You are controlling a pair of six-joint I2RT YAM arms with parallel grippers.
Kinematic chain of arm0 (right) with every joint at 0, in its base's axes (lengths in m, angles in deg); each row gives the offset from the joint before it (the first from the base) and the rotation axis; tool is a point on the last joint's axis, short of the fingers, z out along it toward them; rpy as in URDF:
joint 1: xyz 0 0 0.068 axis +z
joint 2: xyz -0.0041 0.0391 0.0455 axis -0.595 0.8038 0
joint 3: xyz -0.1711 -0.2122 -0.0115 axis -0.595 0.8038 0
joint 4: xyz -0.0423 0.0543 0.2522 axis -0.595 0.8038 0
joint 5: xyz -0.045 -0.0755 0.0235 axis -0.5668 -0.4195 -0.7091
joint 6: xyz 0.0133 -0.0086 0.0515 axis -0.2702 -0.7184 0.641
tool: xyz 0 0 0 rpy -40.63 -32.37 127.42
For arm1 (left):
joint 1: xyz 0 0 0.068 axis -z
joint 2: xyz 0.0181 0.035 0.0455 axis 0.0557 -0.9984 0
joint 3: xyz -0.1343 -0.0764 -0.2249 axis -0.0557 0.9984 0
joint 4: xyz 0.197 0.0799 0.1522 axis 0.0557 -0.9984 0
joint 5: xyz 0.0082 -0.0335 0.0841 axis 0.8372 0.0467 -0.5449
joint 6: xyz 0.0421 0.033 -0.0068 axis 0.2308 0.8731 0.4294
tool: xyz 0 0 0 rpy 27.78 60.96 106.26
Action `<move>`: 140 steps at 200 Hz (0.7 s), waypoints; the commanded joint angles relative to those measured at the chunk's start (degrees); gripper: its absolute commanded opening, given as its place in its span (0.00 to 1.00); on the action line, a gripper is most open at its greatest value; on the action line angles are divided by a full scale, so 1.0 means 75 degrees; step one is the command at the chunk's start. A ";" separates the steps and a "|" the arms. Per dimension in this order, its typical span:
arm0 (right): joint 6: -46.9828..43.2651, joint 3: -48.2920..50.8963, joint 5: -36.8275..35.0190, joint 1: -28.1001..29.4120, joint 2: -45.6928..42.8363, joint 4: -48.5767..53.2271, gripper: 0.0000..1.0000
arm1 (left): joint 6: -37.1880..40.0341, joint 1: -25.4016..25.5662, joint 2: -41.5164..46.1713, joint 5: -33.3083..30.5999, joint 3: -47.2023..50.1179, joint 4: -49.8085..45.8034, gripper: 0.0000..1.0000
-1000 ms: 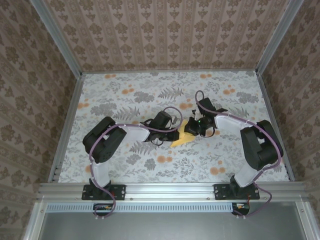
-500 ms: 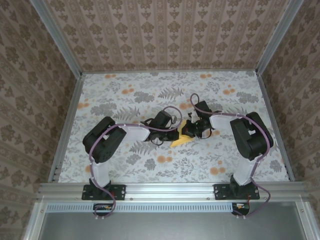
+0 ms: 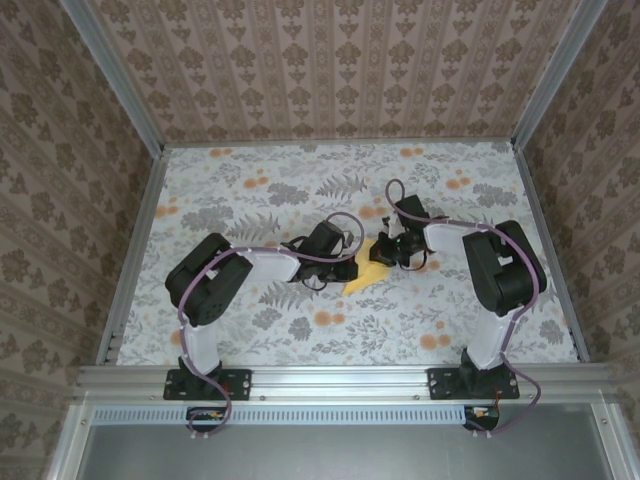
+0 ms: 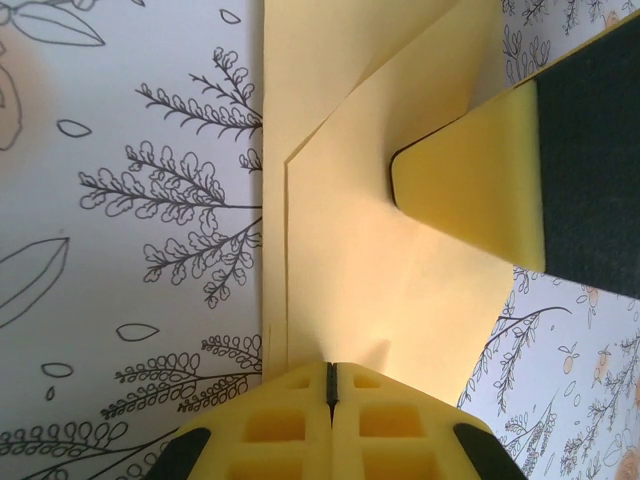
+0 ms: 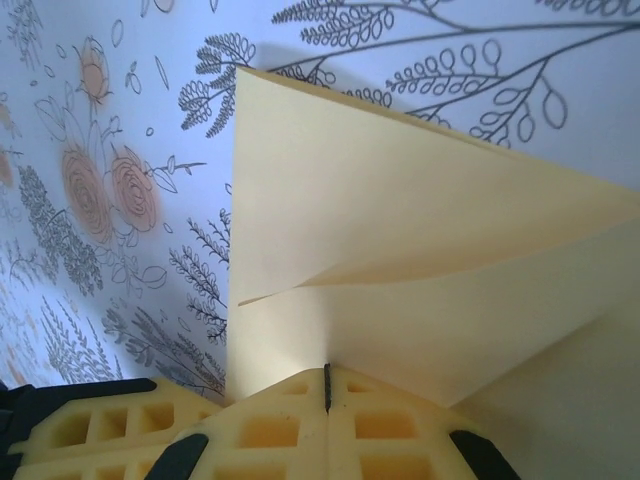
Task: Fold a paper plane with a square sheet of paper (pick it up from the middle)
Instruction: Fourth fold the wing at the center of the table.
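Yellow folded paper (image 3: 358, 281) lies at the middle of the desk (image 3: 250, 200); the left pincer (image 4: 330, 385) and right pincer (image 5: 325, 385) are each shut and resting on top of it, from opposite sides.

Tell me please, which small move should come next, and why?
Probably slide the shut right gripper along the paper to flatten its fold: the upper flap looks raised, while the shut left gripper rests at the near edge.
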 commanded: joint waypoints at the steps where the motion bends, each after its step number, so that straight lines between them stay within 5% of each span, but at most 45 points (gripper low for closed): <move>1: -0.0109 0.0166 0.0086 -0.0017 -0.0556 -0.0361 0.00 | 0.0031 -0.0034 -0.0330 -0.0374 0.0164 -0.1172 0.00; 76: 0.0191 0.0540 0.0840 0.0127 -0.0016 -0.0823 0.00 | 0.0075 -0.0032 -0.0434 -0.0386 0.0068 -0.1352 0.00; 140: 0.0210 0.0187 0.0053 -0.0439 0.0243 -0.0362 0.00 | 0.0092 -0.0023 -0.0482 -0.0407 0.0052 -0.1684 0.00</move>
